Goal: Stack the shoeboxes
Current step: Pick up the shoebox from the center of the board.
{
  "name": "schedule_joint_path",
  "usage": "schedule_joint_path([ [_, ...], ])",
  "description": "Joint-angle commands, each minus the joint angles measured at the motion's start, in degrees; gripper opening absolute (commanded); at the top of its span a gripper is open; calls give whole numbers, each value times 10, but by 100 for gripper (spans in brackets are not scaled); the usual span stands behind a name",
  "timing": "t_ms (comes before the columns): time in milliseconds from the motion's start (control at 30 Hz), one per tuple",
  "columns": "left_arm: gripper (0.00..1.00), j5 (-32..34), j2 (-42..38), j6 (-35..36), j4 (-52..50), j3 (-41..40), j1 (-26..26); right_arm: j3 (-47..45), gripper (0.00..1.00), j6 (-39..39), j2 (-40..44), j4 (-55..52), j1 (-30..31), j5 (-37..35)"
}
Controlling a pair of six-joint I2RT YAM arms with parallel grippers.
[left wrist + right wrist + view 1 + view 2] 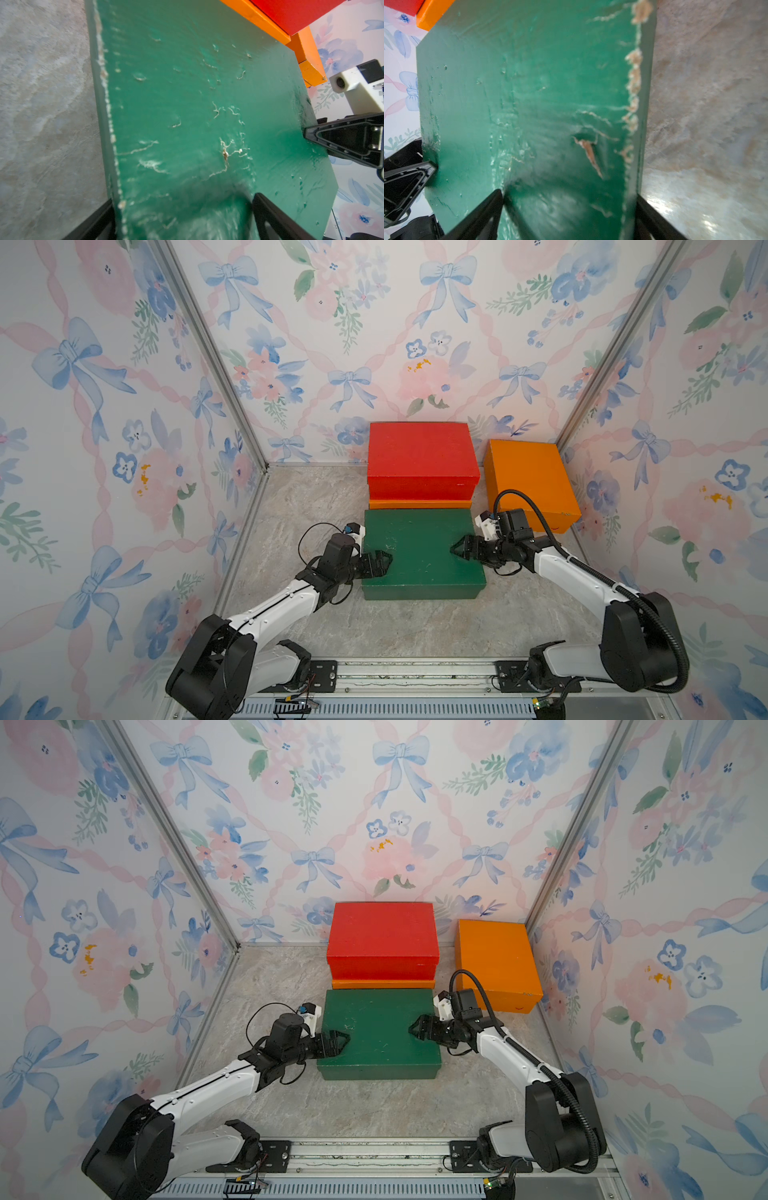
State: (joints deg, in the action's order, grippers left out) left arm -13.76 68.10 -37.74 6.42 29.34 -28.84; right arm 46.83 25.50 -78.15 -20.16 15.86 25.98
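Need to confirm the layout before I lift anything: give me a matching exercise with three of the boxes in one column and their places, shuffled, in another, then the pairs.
Things:
1 red box
2 green box
3 lone orange box

Places:
a near the side wall
b between the left tool and right tool
c on the other orange box

Pairs: 1-c, 2-b, 3-a

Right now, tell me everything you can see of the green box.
The green box is dark, matte-painted cardboard with a lid, scratched and chipped pale along an edge. It sits level on the table, just in front of the red box. The left gripper and right gripper reach over its short ends, jaws apart.
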Motion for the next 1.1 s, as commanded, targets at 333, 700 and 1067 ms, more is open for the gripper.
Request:
schedule_joint_path([
  [333,94,-64,-29,-16,30,8,-23,24,89,6,0,-21,46,21],
  [700,93,-62,-59,-25,31,13,-31,34,89,10,27,-33,57,13],
  [1067,93,-58,-86,-34,29,17,-39,44,88,14,50,-44,67,7],
])
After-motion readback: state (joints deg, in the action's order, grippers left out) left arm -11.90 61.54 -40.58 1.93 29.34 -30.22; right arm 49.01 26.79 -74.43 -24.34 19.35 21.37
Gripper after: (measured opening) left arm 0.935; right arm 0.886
